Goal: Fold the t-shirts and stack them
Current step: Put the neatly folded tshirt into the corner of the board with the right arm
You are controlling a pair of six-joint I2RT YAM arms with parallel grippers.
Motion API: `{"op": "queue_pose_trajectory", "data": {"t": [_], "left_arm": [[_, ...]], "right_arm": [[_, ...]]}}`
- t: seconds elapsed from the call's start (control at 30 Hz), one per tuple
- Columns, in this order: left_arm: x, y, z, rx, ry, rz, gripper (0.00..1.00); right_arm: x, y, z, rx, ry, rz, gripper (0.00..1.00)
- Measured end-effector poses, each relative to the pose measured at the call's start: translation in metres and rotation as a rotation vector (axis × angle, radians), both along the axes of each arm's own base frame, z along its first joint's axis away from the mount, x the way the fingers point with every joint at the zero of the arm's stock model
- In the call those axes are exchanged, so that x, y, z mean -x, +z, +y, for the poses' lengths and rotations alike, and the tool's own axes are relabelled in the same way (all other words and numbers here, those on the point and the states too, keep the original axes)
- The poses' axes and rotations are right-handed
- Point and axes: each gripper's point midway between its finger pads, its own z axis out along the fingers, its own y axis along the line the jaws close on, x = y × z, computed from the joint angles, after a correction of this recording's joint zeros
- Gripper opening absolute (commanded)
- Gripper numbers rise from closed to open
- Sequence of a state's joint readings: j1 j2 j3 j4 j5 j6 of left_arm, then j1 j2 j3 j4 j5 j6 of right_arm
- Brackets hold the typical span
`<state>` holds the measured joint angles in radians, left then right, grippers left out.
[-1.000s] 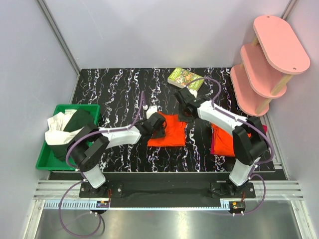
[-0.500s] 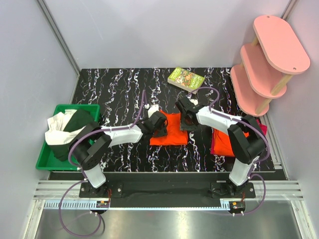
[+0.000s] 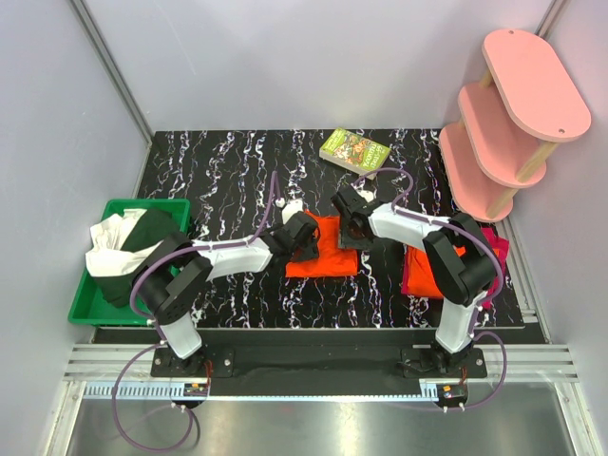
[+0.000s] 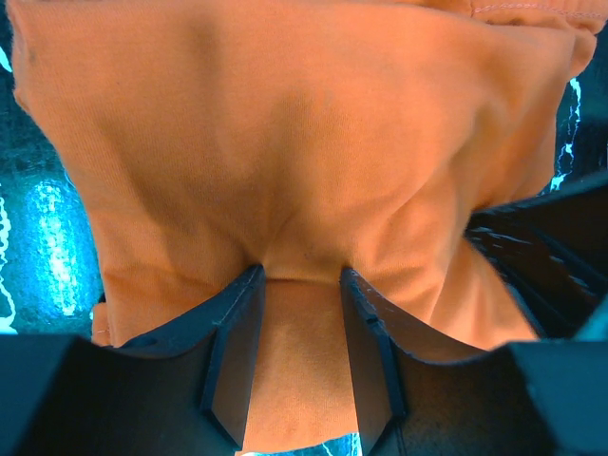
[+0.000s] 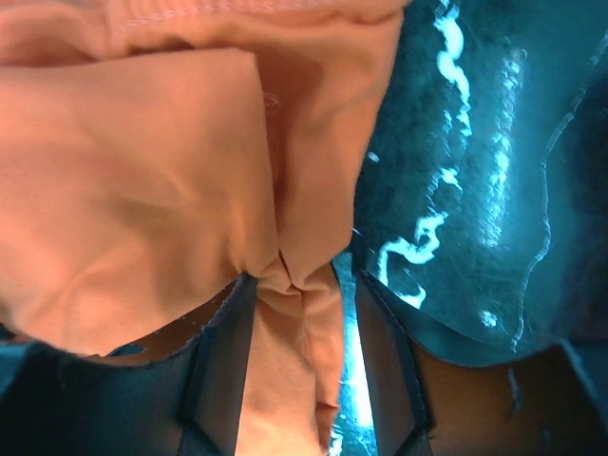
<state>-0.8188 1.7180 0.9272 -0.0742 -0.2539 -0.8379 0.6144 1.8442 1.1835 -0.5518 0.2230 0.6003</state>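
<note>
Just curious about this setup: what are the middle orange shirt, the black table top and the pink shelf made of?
Orange t-shirt: soft matte knit cloth; it creases and puckers. Table top: hard, glossy black with white marble-like veins, perhaps laminate. Pink shelf: matte painted boards on pale wooden-looking posts.

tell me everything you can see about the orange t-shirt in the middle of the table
The orange t-shirt is plain soft cloth, folded into a rough flat rectangle on the black marbled table, apart from the folded shirts at the right. The left gripper is part open over its left part. At the middle of its right edge a fold sits loosely inside the right gripper.
</note>
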Motion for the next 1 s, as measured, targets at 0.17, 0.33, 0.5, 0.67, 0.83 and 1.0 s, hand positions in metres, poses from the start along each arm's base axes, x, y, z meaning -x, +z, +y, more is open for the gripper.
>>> {"op": "queue_pose_trajectory", "data": {"t": [0.17, 0.33, 0.5, 0.67, 0.83, 1.0], "left_arm": [[0.000, 0.001, 0.001, -0.002, 0.000, 0.002, 0.43], [0.001, 0.002, 0.002, -0.006, -0.001, 0.004, 0.43], [0.002, 0.003, 0.004, -0.011, 0.000, 0.007, 0.43], [0.002, 0.006, 0.005, -0.012, -0.002, 0.004, 0.43], [0.003, 0.006, 0.005, -0.012, -0.002, 0.004, 0.43], [0.004, 0.011, 0.008, -0.016, -0.002, 0.001, 0.45]], "right_arm": [[-0.004, -0.002, 0.003, -0.016, -0.014, -0.011, 0.52], [-0.006, -0.004, 0.006, -0.037, -0.039, -0.019, 0.44], [-0.005, -0.005, 0.010, -0.086, -0.075, -0.034, 0.24], [-0.004, -0.005, 0.013, -0.133, -0.108, -0.060, 0.04], [-0.002, -0.004, 0.010, -0.159, -0.137, -0.085, 0.00], [0.007, 0.000, -0.005, -0.101, -0.145, -0.085, 0.00]]}}
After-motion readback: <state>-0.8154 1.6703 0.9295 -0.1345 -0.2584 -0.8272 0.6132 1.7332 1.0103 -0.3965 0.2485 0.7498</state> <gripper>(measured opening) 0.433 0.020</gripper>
